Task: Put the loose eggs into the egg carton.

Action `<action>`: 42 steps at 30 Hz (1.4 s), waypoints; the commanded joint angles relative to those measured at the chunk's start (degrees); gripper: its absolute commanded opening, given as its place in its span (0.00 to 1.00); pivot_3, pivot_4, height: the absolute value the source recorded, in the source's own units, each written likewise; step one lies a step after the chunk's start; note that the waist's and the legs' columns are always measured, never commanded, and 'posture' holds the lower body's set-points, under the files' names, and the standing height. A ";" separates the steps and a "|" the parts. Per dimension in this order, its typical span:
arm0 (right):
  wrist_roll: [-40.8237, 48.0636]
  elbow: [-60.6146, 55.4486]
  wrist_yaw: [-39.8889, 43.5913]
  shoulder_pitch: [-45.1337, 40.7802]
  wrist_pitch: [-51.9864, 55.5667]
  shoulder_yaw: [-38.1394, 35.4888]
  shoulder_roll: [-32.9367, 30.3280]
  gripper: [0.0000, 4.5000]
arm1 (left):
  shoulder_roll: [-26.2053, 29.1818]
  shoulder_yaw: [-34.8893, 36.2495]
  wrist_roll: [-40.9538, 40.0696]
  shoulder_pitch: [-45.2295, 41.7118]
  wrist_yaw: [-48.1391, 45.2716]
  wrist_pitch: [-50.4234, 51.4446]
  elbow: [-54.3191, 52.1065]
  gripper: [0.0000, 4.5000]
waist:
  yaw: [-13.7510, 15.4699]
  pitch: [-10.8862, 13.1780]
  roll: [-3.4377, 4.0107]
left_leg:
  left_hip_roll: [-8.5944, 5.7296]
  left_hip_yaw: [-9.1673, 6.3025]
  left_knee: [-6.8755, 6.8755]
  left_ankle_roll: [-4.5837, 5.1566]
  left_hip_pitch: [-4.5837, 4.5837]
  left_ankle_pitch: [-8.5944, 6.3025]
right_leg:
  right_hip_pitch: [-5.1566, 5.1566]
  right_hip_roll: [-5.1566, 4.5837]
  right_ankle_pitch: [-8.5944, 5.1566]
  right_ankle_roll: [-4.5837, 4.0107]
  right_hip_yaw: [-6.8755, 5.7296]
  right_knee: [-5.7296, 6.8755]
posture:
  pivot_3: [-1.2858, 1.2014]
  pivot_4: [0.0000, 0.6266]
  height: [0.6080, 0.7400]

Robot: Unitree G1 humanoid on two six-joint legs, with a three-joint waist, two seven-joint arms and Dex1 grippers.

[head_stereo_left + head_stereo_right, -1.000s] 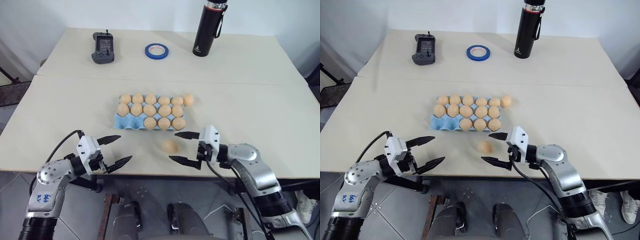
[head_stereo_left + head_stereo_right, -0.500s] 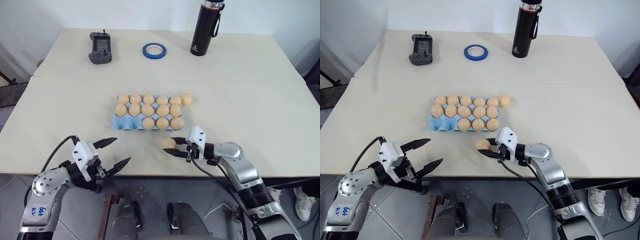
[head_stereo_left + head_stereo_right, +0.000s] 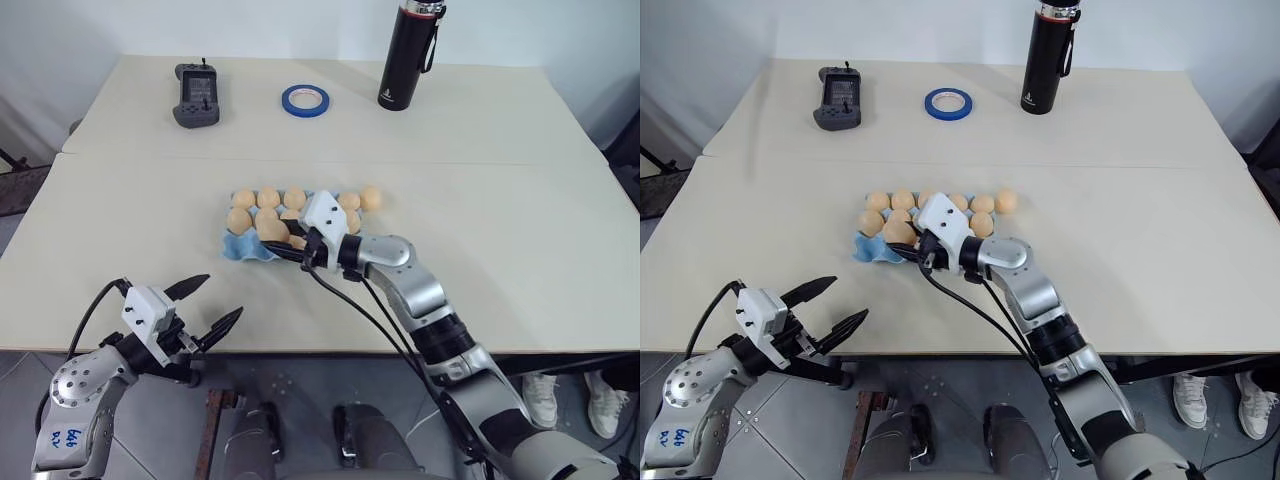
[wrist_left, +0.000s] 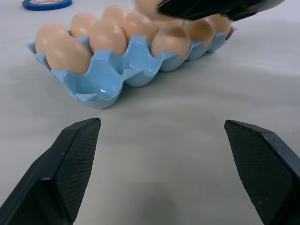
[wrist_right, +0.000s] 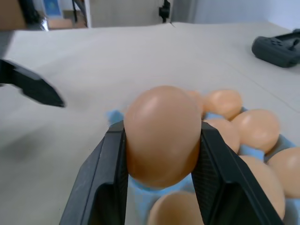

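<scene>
- Right gripper [image 5: 161,154] clamped on one egg [image 5: 161,133], both black fingers pressing its sides, held just above the near row of the egg carton [image 3: 243,246].
- Carton sits mid tabletop [image 3: 520,230], most cups filled; empty cups at its near left corner.
- One loose egg [image 3: 371,197] lies on the tabletop, touching carton's far right end.
- Left gripper [image 3: 205,305] spread wide, empty, near tabletop's front edge, well apart from carton.

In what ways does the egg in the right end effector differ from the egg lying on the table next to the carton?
The held egg is clamped between the right end effector's black fingers, above the blue carton's near row; the loose egg rests on the table, ungripped. The held egg is at the carton's left part; the loose one touches its far right corner. Both are pale tan ovals.
</scene>
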 commanded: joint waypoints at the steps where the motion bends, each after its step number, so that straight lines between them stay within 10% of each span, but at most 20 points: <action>1: -1.10 3.22 -1.42 -2.11 -3.03 -0.27 1.78 0.47 | -0.24 1.16 -0.49 0.66 0.78 -0.85 -2.73 1.00 | -0.03 0.00 0.00 | 0.00 0.00 -0.01 0.00 0.00 0.00 | 0.00 0.00 0.00 0.00 0.00 0.00 | 0.52 0.24 1.00; 8: 0.47 -0.07 0.19 -1.74 -2.37 -1.50 1.52 1.00 | -0.38 0.88 -0.55 0.86 1.38 -0.65 -3.30 1.00 | -0.07 0.00 0.00 | 0.00 0.04 -0.02 0.00 -0.01 0.00 | -0.02 0.01 0.00 0.00 0.02 0.02 | 0.52 0.24 1.00; 28: 8.72 -12.46 -2.36 28.91 -16.34 -29.03 -20.33 1.00 | -1.74 -11.23 1.44 -13.37 -2.07 2.06 1.12 1.00 | 1.61 0.00 0.00 | 0.03 0.01 0.10 0.02 0.06 -0.02 | 0.12 0.15 -0.01 0.01 0.06 -0.07 | 0.52 0.24 1.00; 42: 4.62 1.78 -3.09 18.35 -16.16 -24.72 -20.38 1.00 | -1.58 -11.79 1.16 -15.40 -3.39 2.45 1.82 1.00 | 0.56 0.02 0.03 | 0.03 0.11 0.39 0.08 0.14 0.03 | 0.19 0.18 0.10 0.21 0.21 0.13 | 0.52 0.24 1.00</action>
